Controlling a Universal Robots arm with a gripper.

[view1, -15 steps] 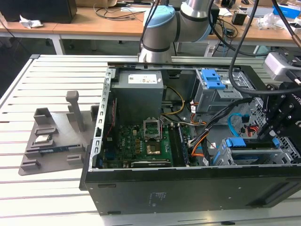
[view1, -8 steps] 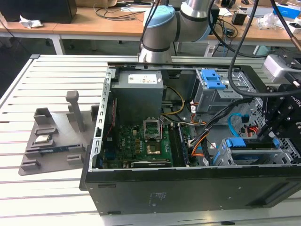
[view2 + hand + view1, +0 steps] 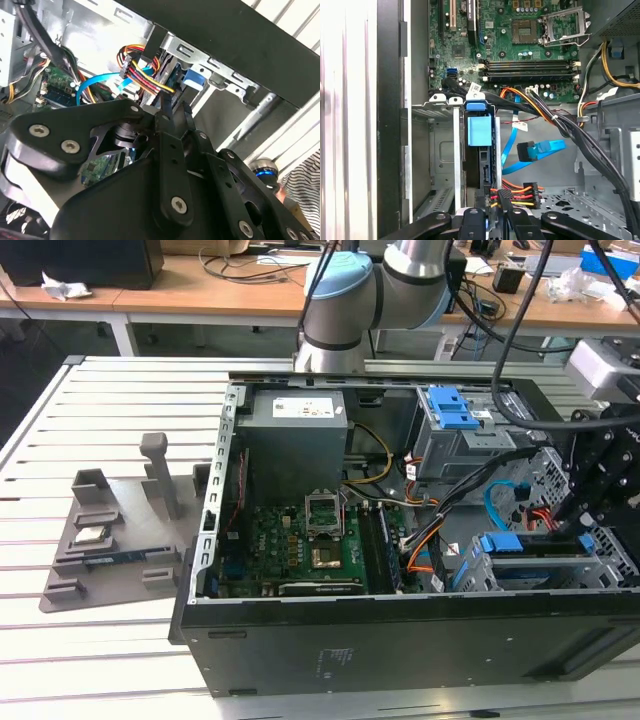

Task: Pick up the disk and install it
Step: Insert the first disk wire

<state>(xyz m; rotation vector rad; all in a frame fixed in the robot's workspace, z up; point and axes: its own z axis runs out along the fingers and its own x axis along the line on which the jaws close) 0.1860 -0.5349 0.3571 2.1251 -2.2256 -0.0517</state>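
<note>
Hovering: one gripper (image 3: 496, 210) | one disk (image 3: 480, 131) seated in bay

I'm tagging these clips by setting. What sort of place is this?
Probably an electronics or robotics lab. An open computer case lies on a slatted metal table, worked on by a robot arm; desks strewn with cables stand behind.

One open computer case (image 3: 400, 640), one motherboard (image 3: 300, 550), one grey holder tray (image 3: 110, 540), one robot arm (image 3: 370, 290)

arm (image 3: 345, 300): silver tubes, pale-blue joint caps | gripper (image 3: 172, 112): black, screwed linkages
</note>
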